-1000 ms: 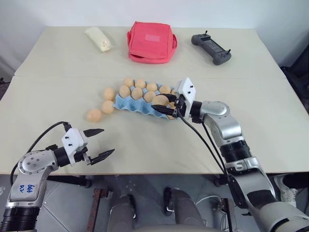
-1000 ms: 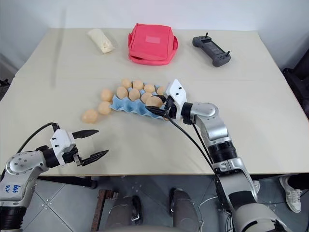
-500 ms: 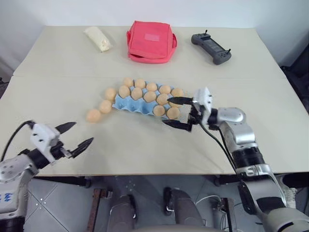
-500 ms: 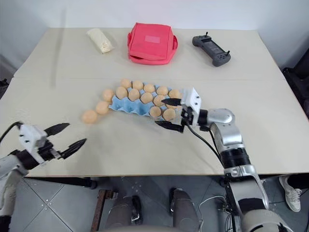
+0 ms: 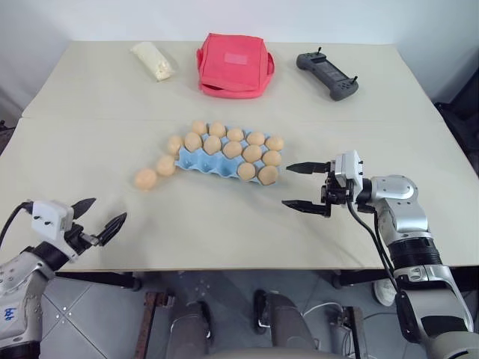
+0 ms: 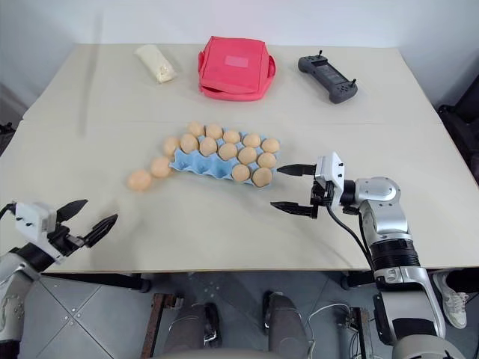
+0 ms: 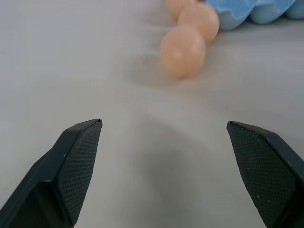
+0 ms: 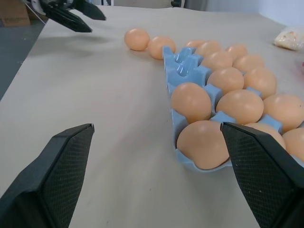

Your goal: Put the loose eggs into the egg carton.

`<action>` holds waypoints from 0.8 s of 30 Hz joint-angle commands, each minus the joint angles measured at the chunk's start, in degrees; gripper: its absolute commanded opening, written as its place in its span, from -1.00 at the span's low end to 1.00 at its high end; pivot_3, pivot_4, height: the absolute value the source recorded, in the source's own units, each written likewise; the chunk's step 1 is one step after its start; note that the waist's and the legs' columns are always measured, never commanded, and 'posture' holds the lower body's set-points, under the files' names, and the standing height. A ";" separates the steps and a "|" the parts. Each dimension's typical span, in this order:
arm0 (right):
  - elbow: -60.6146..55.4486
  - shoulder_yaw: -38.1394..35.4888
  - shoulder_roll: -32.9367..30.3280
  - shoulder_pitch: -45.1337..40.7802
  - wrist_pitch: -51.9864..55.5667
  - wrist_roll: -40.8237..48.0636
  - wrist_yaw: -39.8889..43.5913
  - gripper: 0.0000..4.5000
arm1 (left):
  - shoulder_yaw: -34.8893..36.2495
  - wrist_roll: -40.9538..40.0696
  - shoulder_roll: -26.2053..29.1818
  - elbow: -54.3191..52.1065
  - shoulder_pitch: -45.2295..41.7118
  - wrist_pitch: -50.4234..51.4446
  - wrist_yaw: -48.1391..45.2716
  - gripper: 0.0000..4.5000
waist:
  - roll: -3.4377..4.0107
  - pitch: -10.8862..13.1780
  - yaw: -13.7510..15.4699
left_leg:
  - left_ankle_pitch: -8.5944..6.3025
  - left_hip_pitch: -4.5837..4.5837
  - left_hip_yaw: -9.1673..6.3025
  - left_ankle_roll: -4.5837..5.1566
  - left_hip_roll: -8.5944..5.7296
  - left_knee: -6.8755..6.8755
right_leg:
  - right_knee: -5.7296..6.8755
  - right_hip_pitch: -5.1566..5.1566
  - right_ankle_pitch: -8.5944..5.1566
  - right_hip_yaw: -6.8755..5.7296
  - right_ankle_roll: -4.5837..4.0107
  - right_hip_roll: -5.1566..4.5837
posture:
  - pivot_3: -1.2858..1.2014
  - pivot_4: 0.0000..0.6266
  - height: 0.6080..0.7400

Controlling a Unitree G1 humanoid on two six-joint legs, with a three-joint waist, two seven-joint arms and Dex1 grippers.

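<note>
The light blue egg carton (image 5: 203, 163) lies mid-table with several tan eggs in its cups; the front cups at its left end are bare. Three loose eggs trail off its left end on the table: one (image 5: 146, 178), a second (image 5: 165, 165), a third (image 5: 174, 143) against the carton. My right gripper (image 5: 287, 185) hovers open and empty just right of the carton, pointing at it. My left gripper (image 5: 108, 209) is open and empty near the table's front left edge, facing the nearest loose egg (image 7: 183, 51).
A red fabric pouch (image 5: 234, 63), a cream packet (image 5: 153, 60) and a black controller (image 5: 328, 74) lie along the far side. Bare tabletop stretches between the carton and the front edge.
My right gripper let an egg go into the carton's front right cups, opened, and drew back to the right. My left gripper swung left toward the table's corner.
</note>
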 commanded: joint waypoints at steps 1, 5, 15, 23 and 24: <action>-1.13 -1.12 0.87 0.15 -0.55 1.74 0.66 0.98 | -3.34 2.38 -0.47 2.41 -5.56 -2.42 0.97 1.00 | 0.00 0.00 -0.01 | 0.00 0.00 0.01 0.00 0.02 0.01 | 0.00 0.00 0.00 0.00 0.00 0.01 | 0.03 -0.52 1.00; -2.39 -0.79 1.57 0.94 -0.37 1.59 0.02 0.98 | -6.83 5.31 -1.44 9.51 -13.59 -4.48 2.55 1.00 | 0.00 0.00 -0.17 | 0.17 0.00 0.04 0.26 -0.02 -0.01 | 0.01 0.00 0.02 0.01 0.04 0.02 | 0.03 -0.52 1.00; -10.47 -1.50 3.49 3.74 3.61 3.22 -6.28 1.00 | -11.55 7.71 -2.39 19.91 -21.79 -7.02 0.48 0.58 | 0.00 0.00 -0.21 | 0.20 0.01 0.04 0.26 0.00 0.02 | 0.15 -0.03 0.02 -0.03 0.04 0.07 | 0.03 -0.52 1.00; -14.45 -1.26 3.01 4.99 6.16 3.23 -9.10 1.00 | -9.29 0.12 -0.33 8.58 -18.30 -1.86 -5.71 0.00 | 0.00 0.00 -0.12 | 0.20 0.00 0.02 0.26 0.00 0.03 | 0.15 -0.03 0.02 -0.02 0.04 0.02 | 0.03 -0.52 1.00; -14.77 -1.35 2.84 5.17 6.40 3.19 -9.40 1.00 | -9.77 -1.34 -0.19 5.32 -18.06 -0.04 -6.67 0.00 | -0.01 0.00 0.07 | 0.20 -0.01 0.01 0.26 0.00 0.02 | 0.15 -0.03 0.02 -0.03 0.04 0.02 | 0.03 -0.52 1.00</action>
